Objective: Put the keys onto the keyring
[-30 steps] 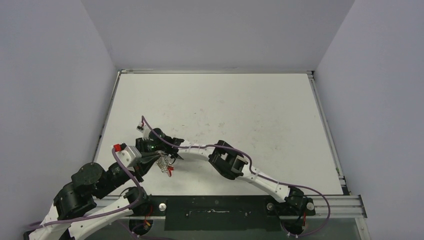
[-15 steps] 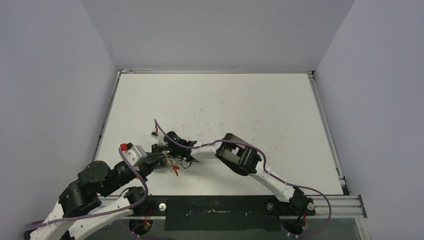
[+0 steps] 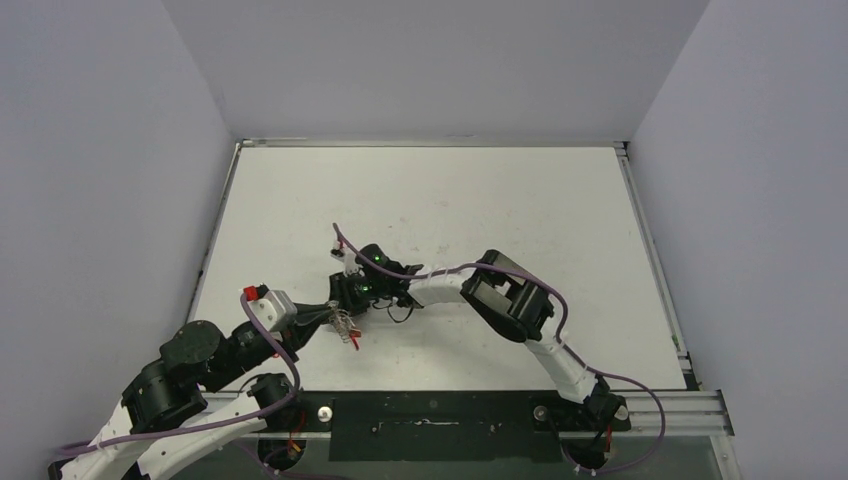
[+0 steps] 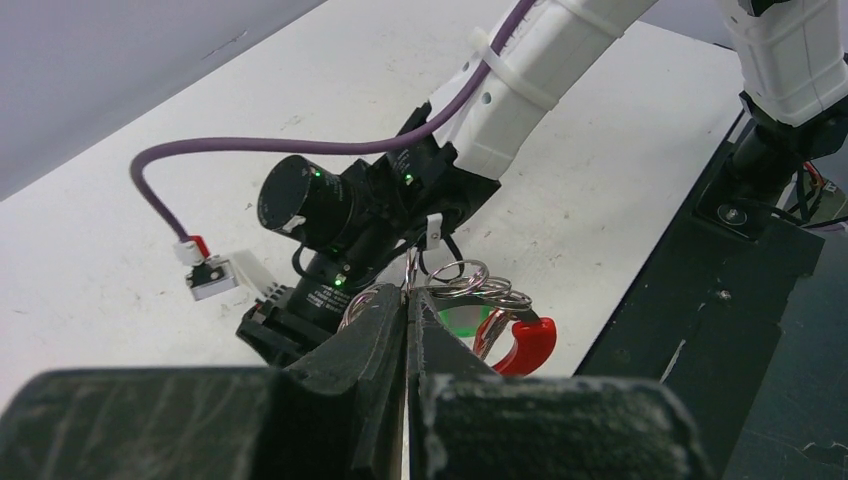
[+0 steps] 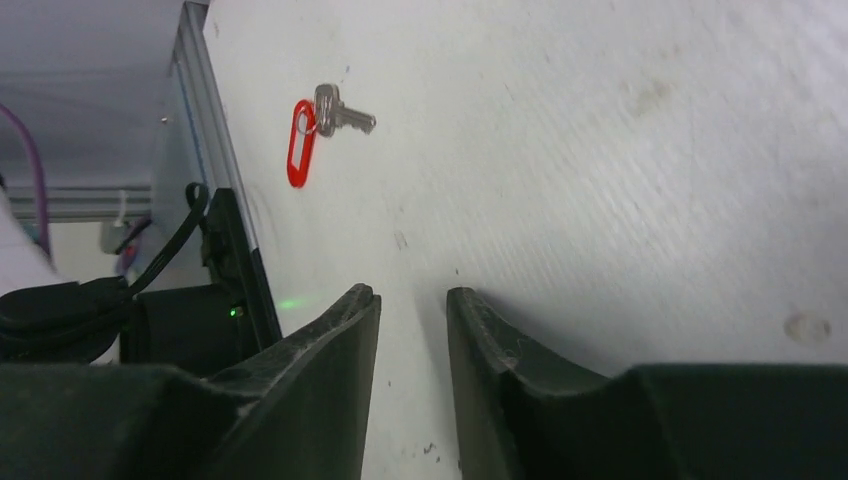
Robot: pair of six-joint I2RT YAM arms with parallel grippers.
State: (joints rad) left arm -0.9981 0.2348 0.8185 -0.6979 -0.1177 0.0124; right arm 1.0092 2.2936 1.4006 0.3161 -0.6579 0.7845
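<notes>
Reaching in from the near-left corner of the white table (image 3: 520, 200), the left arm stretches its forearm toward the table's middle. Its left gripper (image 4: 408, 305) is clamped tight on a thin silvery wire keyring (image 4: 478, 290) with a red plastic piece (image 4: 525, 345), held high above the table's near-left part. The right arm bends sharply at the elbow over the table's near middle and folds back leftward. Its right gripper (image 5: 412, 300) is angled down at the table top, fingers slightly parted around nothing. A small silver metal key (image 5: 342, 112) with a red plastic tag (image 5: 299, 143) lies flat on the table near its metal edge rail (image 5: 195, 90).
</notes>
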